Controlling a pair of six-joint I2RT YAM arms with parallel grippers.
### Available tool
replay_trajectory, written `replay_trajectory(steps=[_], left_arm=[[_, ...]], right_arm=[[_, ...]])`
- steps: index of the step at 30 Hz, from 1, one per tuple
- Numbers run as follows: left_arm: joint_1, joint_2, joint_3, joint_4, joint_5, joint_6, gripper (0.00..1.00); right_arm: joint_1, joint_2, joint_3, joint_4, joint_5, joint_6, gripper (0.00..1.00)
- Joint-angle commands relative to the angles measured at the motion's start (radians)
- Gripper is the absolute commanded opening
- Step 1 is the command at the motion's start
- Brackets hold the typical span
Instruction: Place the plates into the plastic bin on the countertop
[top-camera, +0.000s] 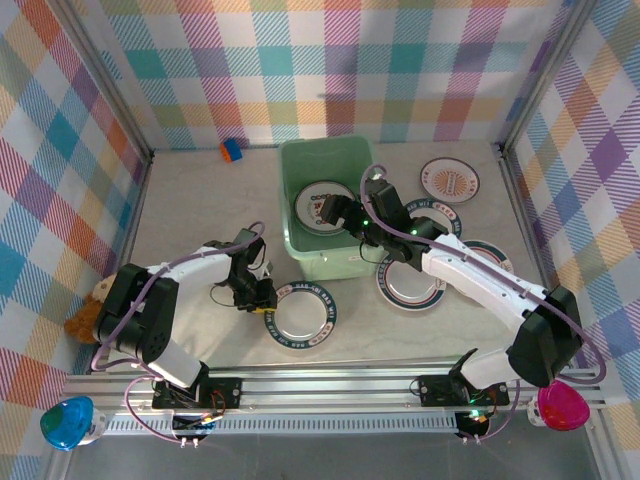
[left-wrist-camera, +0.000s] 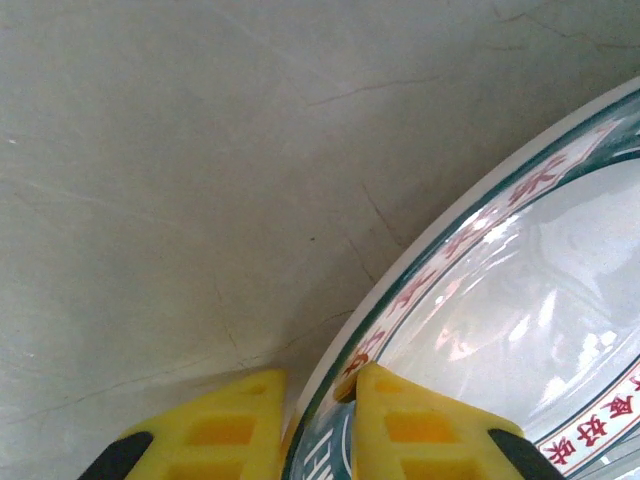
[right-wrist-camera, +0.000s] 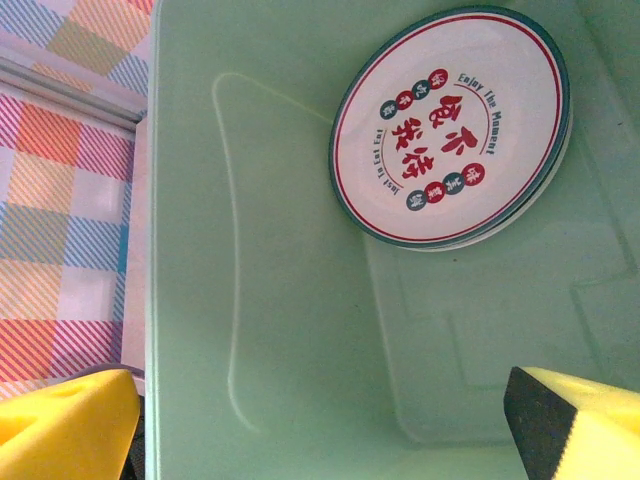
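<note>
Small blue-orange block (top-camera: 232, 150) by back wall, well apart from arms. Plastic bin (top-camera: 296, 160) held stacked plates (right-wrist-camera: 450, 125). Right gripper (right-wrist-camera: 320, 425) gaped empty above. Left gripper (left-wrist-camera: 318, 388) pinched teal-rimmed plate (left-wrist-camera: 500, 330) rim on countertop (left-wrist-camera: 180, 180).

The desk (top-camera: 190, 210) is beige with faint marbled veins. The plaid walls (top-camera: 350, 70) mix pink, teal, orange, purple and yellow. The plastic bin (top-camera: 325, 262) is pale mint green. The plate inside it (right-wrist-camera: 450, 125) is white and teal-edged, with a red ring and red characters. Around six o'clock of the bin, the teal-rimmed plate (left-wrist-camera: 520, 300) has red characters on a white band. The fingers (left-wrist-camera: 225, 425) of the left pincer (left-wrist-camera: 318, 400) are yellow.
</note>
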Motion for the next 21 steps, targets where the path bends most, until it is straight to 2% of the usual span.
replay_trajectory(steps=[1, 13, 21], left_arm=[[-0.009, -0.024, -0.008, -0.022, -0.060, -0.014, 0.16], [-0.009, -0.243, 0.038, -0.178, -0.135, -0.059, 0.06], [0.007, -0.376, 0.162, -0.354, -0.298, -0.092, 0.00]], right_arm=[[0.007, 0.000, 0.015, 0.015, 0.013, 0.016, 0.95], [0.007, -0.058, -0.012, 0.012, 0.026, 0.021, 0.95], [0.009, -0.097, -0.020, 0.011, 0.030, 0.010, 0.92]])
